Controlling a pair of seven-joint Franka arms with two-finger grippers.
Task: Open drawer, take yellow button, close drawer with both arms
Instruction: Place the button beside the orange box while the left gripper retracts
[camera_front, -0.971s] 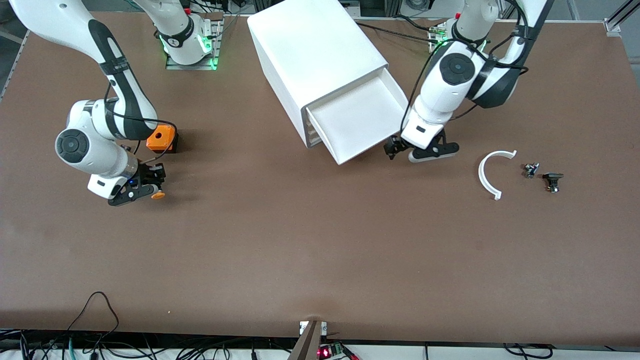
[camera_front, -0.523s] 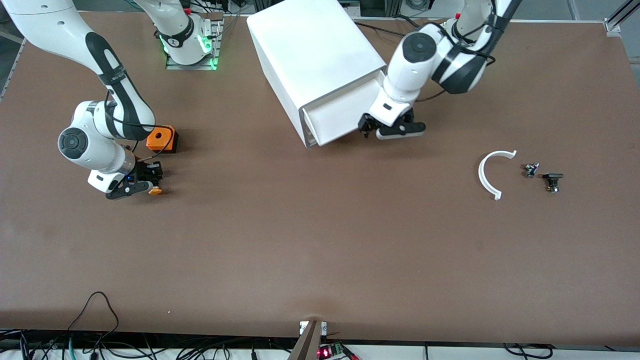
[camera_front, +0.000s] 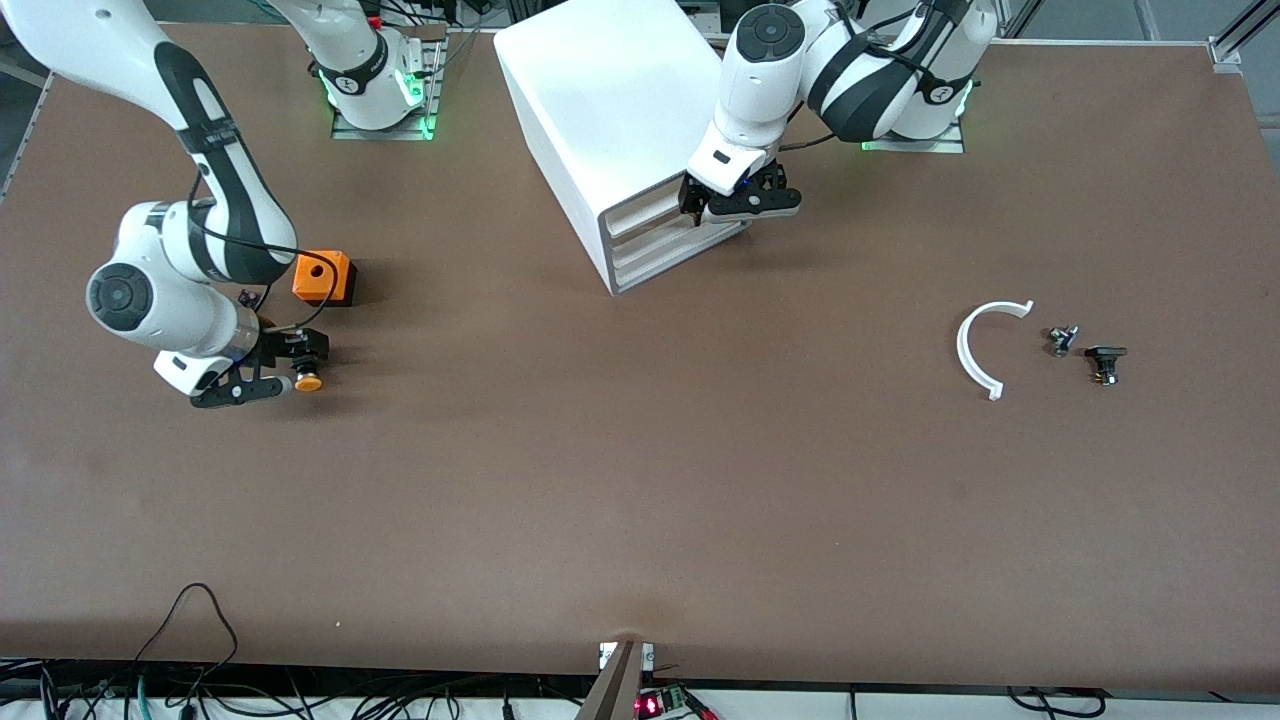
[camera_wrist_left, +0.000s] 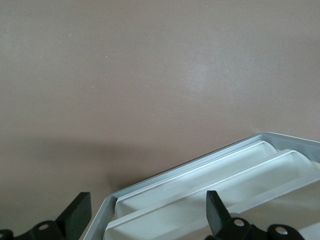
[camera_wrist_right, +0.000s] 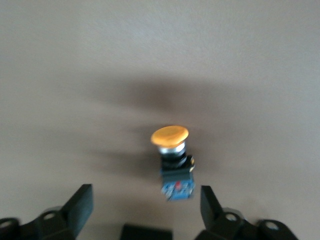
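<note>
Right wrist view shows you the button (camera_wrist_right: 172, 160) on the desk (camera_front: 640, 480) between the right gripper (camera_wrist_right: 142, 200) jaws, open, near the orange cube (camera_front: 322, 278). It looks light and rigid; grip its black body. Left gripper (camera_front: 728, 202), jaws open, sits at the shut drawer (camera_front: 650, 212).

bench (camera_front: 640, 480): plain matte brown
cabinet (camera_front: 600, 90): all white, drawer (camera_front: 650, 207) fronts white too
button (camera_front: 308, 381): orange-yellow cap, black body, blue base w/ red dot
cube (camera_front: 322, 277): orange, dark hole on top
arms: glossy white, blk joints
pincers: blk
curved piece (camera_front: 980, 345): white
2 small parts (camera_front: 1085, 350): blk/grey
</note>
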